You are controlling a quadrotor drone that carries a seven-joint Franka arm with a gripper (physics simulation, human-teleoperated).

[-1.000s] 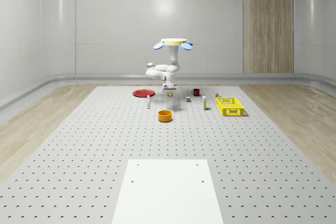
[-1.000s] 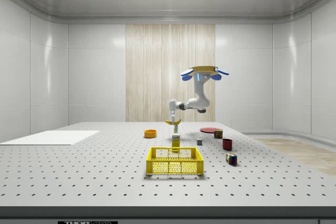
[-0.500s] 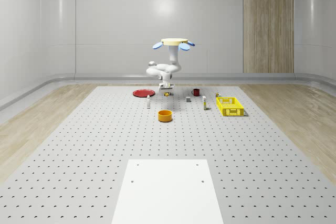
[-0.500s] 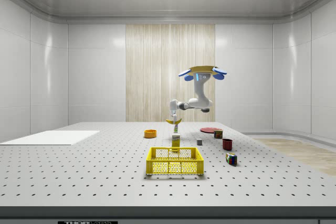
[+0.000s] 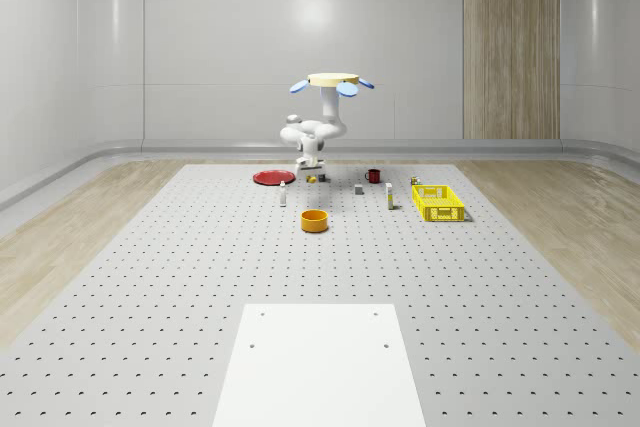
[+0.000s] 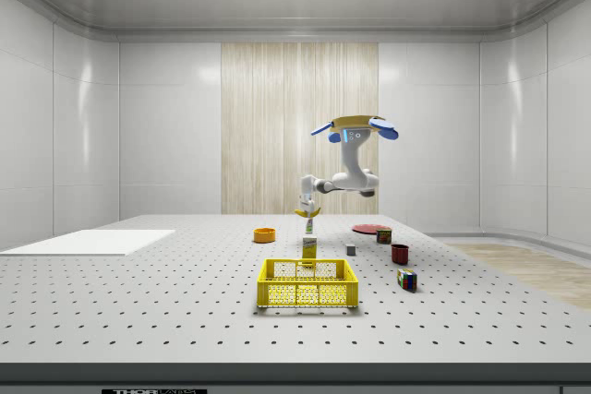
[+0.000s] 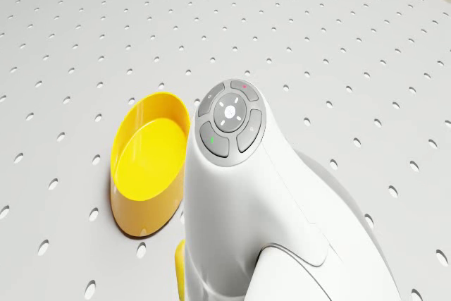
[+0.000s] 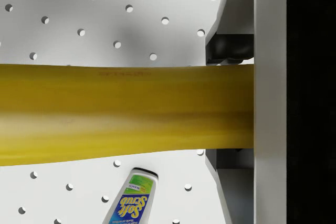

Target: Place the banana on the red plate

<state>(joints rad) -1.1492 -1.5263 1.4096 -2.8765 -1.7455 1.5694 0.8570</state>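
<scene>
While the end effector (image 8: 231,108) grips the banana (image 8: 126,111), a bottle (image 8: 131,200) lies below.

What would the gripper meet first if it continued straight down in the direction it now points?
The gripper, shut on the banana, points down at the perforated table. Most likely the bare table comes first; the Soft Scrub bottle lies just beside that line, though depth is unclear.

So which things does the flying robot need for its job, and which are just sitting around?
For the job:
- banana, held up in the gripper above the table
- red plate, lying on the table
- drone, hovering over the table's far end

Just lying about:
- orange bowl
- yellow basket
- dark red cup
- Soft Scrub bottle
- colourful cube
</scene>
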